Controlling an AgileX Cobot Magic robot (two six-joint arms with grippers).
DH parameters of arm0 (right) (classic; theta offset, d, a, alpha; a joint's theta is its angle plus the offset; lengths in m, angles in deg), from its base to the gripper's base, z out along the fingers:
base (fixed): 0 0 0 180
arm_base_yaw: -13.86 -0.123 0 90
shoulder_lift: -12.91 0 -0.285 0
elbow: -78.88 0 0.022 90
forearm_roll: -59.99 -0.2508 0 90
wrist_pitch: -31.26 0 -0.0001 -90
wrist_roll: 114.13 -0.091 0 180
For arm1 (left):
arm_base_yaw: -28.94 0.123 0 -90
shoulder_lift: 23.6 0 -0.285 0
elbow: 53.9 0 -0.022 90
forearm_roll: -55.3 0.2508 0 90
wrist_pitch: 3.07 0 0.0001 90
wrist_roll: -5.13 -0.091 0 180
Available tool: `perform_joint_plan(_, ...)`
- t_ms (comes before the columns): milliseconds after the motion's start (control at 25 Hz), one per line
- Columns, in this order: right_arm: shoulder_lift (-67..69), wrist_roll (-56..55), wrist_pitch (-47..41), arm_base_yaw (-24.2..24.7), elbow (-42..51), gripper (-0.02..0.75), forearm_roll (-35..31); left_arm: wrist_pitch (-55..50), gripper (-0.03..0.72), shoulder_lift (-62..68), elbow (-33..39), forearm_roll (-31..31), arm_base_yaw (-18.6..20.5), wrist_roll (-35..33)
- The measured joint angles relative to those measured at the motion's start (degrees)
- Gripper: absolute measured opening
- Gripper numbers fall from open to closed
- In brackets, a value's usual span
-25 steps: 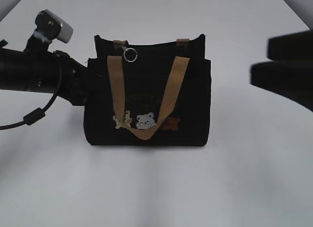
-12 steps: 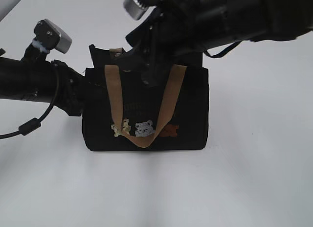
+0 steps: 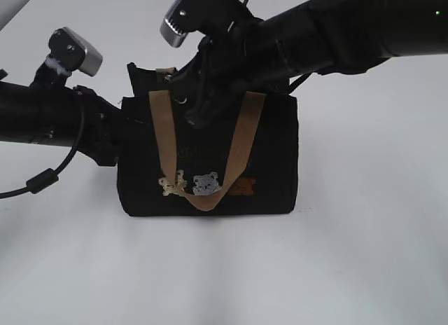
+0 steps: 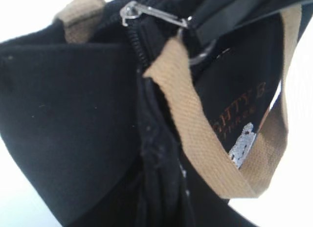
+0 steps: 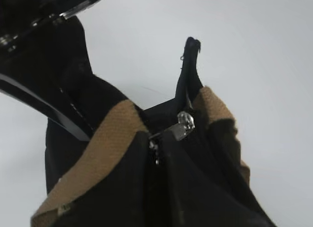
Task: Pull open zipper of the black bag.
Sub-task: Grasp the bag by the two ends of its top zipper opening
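I am looking at a bare test setup, a lab or studio bench rather than a home. The plain white matte table (image 3: 364,255) fills every view around the small black fabric tote bag (image 3: 273,164), with no furniture or household clutter beside it. Two black robot arms with cables and a silver-cased wrist camera (image 3: 73,50) reach in over the bag.

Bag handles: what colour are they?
Tan webbing handles on the black bag; clearest in the exterior view.
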Motion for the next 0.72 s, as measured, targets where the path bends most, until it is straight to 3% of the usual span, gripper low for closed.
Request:
perform_joint_plan(80,-0.38,-3.32,-0.01,0.19,-0.05,0.008,0.0,0.11,0.064,0.0,0.0,0.0,0.0,0.0)
perform_joint_plan(280,-4.82,-15.96,-4.09,3.95,-0.18,-0.001,5.11,0.17,0.064,-0.02,0.0,0.0,0.0,0.0)
perform_joint_plan(600,-9.96,-49.19,-23.64,18.41,-0.22,-0.001,35.8,0.27,0.064,-0.06,0.0,0.22,0.0,0.0)
perform_joint_plan(720,-10.09,-57.79,-26.11,19.11,-0.22,0.013,39.02,0.38,0.064,-0.06,0.0,0.11,0.0,0.17)
